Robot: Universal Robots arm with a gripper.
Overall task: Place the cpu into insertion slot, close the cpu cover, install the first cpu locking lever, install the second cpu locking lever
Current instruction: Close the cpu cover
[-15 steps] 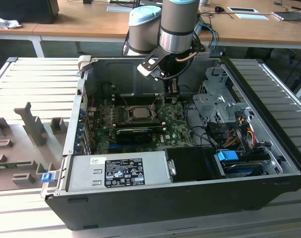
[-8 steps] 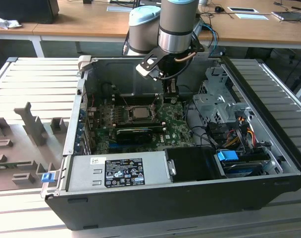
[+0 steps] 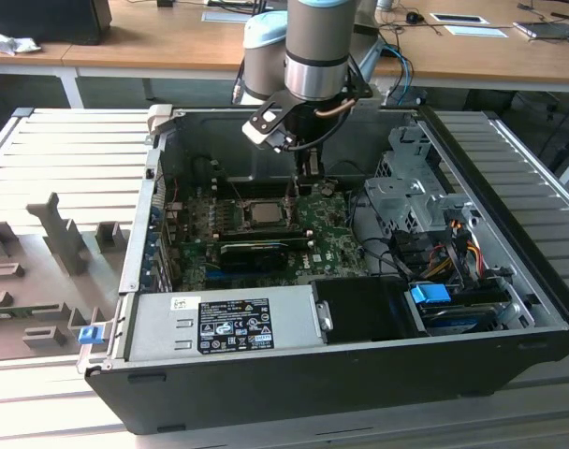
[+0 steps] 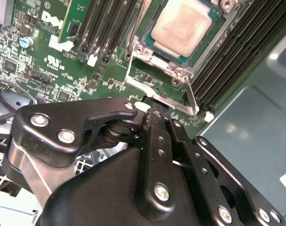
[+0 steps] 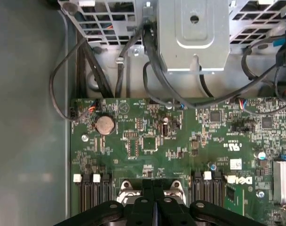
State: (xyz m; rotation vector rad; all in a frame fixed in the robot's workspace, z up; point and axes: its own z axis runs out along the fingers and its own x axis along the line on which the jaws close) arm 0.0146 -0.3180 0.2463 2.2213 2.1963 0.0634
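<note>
silver-grey cpu (image 4: 183, 27) sits flat in the insertion slot (image 3: 240, 213), metal top up, on the green motherboard (image 5: 147, 141). the cpu cover (image 4: 154, 55) is still open, standing up at the side of the socket by the gripper.

the gripper (image 4: 155, 111) is just beside the socket's edge. its fingers (image 4: 152, 139) are closed against each other, with no gap visible in either wrist view. the tips meet the edge of the raised cpu cover frame at that side of the socket. i cannot tell whether they pinch it, press on it or only touch it. nothing else is in the grasp. in the exterior view the gripper (image 3: 301, 185) is down inside the open case (image 3: 359, 383), close by the chip.

risks, as judged:
- the cover frame is thin. with only the narrow tips on it, it could slip off and snap down.
- if the cover does not close flat, forcing the lever could bind it or load the chip unevenly onto the socket contacts.
- a tip that slides off would land on the small board parts beside the socket, or on the memory slots (image 4: 227, 61) nearby, and could scrape them.
- the wrist camera's sight of the contact is partly blocked by the fingers, so a small misalignment may go unnoticed.
</note>
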